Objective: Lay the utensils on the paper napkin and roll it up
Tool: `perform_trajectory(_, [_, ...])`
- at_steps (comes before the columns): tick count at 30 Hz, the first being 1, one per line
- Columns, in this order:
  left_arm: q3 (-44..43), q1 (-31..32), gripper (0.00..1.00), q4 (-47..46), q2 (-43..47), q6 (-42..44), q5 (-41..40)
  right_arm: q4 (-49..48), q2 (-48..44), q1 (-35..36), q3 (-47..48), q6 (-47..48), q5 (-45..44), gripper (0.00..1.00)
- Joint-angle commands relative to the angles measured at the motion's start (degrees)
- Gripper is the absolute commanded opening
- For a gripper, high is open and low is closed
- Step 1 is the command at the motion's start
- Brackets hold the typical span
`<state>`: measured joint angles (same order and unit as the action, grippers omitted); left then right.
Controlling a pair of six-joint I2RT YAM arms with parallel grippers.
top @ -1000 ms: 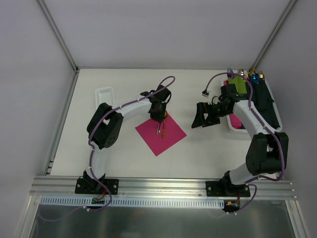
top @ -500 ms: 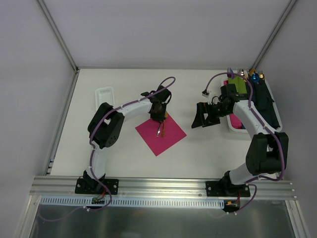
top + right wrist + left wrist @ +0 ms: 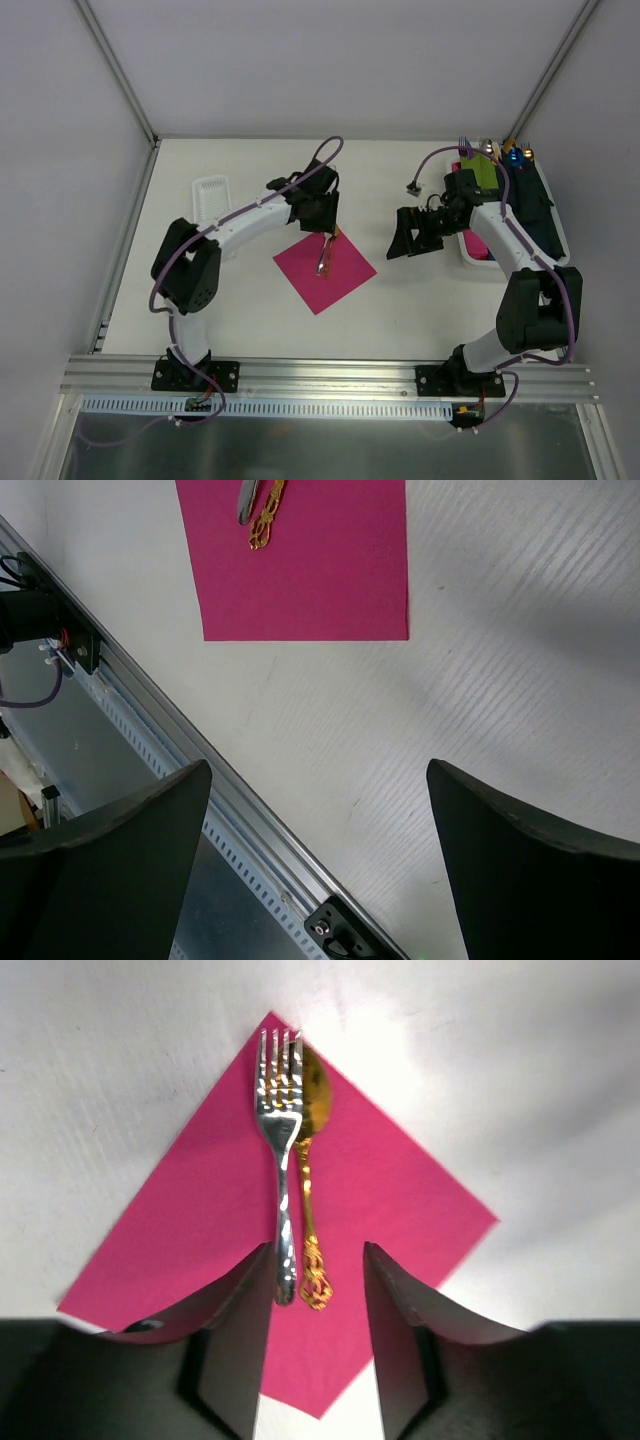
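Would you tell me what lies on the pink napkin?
A fork and a gold spoon lie side by side; the fork's tines cover part of the spoon's bowl.

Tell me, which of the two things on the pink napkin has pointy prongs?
The fork: its end splits into prongs, while the spoon beside it ends in a smooth oval bowl. Both lie side by side on the napkin.
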<state>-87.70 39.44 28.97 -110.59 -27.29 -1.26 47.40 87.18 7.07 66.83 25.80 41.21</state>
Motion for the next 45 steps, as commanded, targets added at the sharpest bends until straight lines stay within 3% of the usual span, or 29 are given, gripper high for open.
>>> perform_trajectory(1, [1.9, 0.6, 0.43, -0.2, 11.9, -0.5, 0.7, 0.2, -2.0, 2.6, -0.8, 1.7, 0.2, 0.91])
perform_trajectory(6, [10.2, -4.5, 0.44, -0.2, 21.1, -2.7, 8.4, -4.2, -6.0, 12.4, -2.7, 3.0, -9.8, 0.76])
perform_trajectory(11, [16.8, -12.0, 0.46, -0.1, 31.6, -4.2, 15.2, -14.4, -8.4, 25.1, -6.4, 3.5, -15.8, 0.52])
perform_trajectory(16, [19.6, -19.7, 0.47, 1.5, 38.5, -3.7, 19.1, -21.1, -5.4, 37.4, -7.2, 3.7, -23.8, 0.5])
perform_trajectory(23, [20.9, -22.4, 0.47, 3.8, 41.9, -3.2, 19.2, -22.3, 4.4, 50.7, -1.7, 4.7, -36.0, 0.45])
perform_trajectory(28, [21.5, -23.0, 0.47, 4.5, 42.7, -2.9, 19.1, -22.6, 9.2, 57.0, 0.3, 6.8, -39.2, 0.42])
perform_trajectory(45, [22.3, -23.9, 0.47, 4.9, 43.7, -2.3, 18.3, -24.7, 15.8, 60.5, 1.5, 9.5, -40.5, 0.41])
